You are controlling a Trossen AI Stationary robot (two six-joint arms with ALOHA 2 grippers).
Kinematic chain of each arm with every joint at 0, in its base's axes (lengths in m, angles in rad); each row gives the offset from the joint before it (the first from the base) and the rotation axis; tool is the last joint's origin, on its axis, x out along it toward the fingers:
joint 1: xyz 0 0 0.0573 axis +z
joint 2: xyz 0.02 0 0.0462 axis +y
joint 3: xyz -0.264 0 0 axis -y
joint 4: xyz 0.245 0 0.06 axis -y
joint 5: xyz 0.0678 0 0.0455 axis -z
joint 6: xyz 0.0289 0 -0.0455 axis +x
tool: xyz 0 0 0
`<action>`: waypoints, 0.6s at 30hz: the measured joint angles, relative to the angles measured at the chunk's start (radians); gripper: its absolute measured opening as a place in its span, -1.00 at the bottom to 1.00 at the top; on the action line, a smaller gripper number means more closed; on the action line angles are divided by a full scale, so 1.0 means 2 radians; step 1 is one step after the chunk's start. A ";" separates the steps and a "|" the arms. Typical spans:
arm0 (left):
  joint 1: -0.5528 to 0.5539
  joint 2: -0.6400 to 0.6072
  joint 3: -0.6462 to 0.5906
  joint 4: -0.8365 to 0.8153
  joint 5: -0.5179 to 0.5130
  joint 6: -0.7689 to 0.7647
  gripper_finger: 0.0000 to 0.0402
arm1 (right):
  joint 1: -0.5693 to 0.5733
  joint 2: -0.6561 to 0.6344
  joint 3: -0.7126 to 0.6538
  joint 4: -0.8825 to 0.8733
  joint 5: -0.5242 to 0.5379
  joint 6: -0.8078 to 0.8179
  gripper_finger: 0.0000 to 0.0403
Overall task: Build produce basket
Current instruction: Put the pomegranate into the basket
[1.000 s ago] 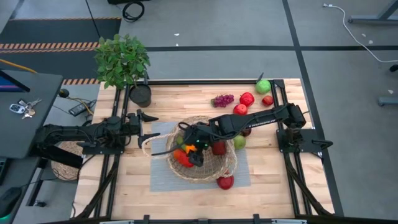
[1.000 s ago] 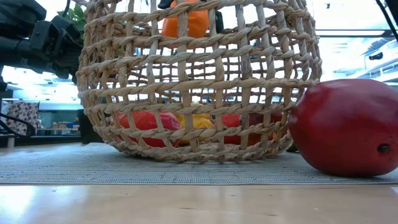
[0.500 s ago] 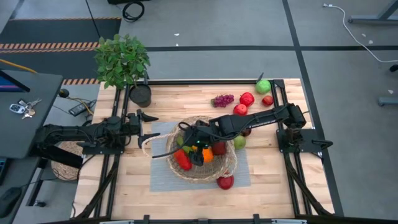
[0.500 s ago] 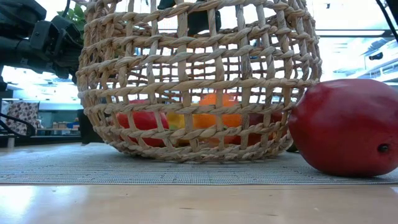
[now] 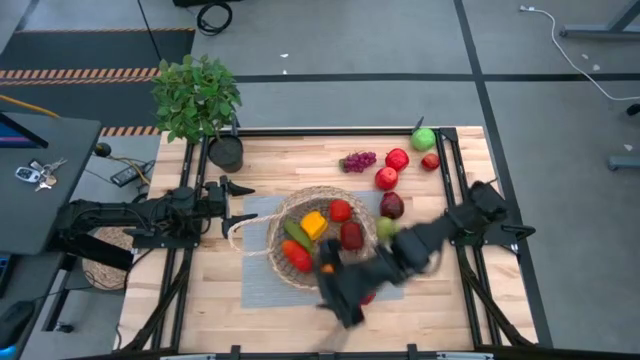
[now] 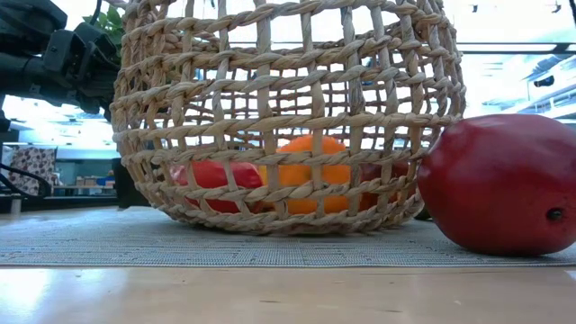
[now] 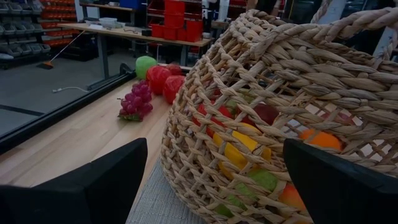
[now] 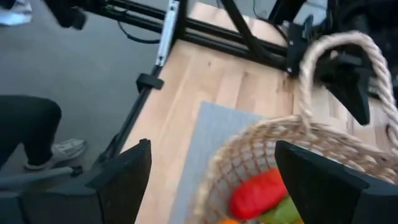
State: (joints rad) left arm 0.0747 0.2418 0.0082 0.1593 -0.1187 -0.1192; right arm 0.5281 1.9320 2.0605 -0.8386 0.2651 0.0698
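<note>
The tan wicker basket (image 5: 277, 222) stands on a grey mat (image 5: 258, 282) mid-table. It holds yellow, red, dark red and green pieces, and an orange piece (image 6: 310, 171) lying on its floor. My right gripper (image 5: 335, 295) is open and empty. It is blurred above the table's near side, just beyond the basket's rim (image 8: 261, 134). My left gripper (image 5: 238, 205) is open at the basket's left side by the looped handle (image 5: 238, 235), facing the woven wall (image 7: 280, 81). A purple grape bunch (image 5: 358, 161) and several red and green fruits lie on the table toward the far right.
A potted plant (image 5: 197, 95) stands at the far left corner. A big dark red fruit (image 6: 499, 184) sits on the mat's near edge right of the basket, partly under my right arm in the high view. Bare wood lies near left (image 5: 200, 290).
The orange piece left my right gripper above the basket and dropped to the basket's floor among the other pieces. My right arm then rose out of the basket and swung fast toward the table's near edge. The basket stayed where it was.
</note>
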 joint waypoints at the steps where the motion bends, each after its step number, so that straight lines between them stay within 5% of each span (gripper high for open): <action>1: 0.000 0.000 0.000 0.000 0.000 0.000 0.90 | 0.015 0.000 0.000 -0.002 0.016 0.002 0.72; 10: 0.000 0.000 0.000 0.000 0.000 0.000 0.90 | 0.127 0.001 0.000 -0.016 0.134 0.060 0.72; 18: 0.000 0.000 0.000 0.000 0.000 0.000 0.90 | 0.167 0.001 -0.047 -0.041 0.197 0.157 0.72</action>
State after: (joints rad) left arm 0.0748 0.2418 0.0082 0.1593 -0.1186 -0.1193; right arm 0.8623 1.9336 1.9663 -0.9202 0.6585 0.3840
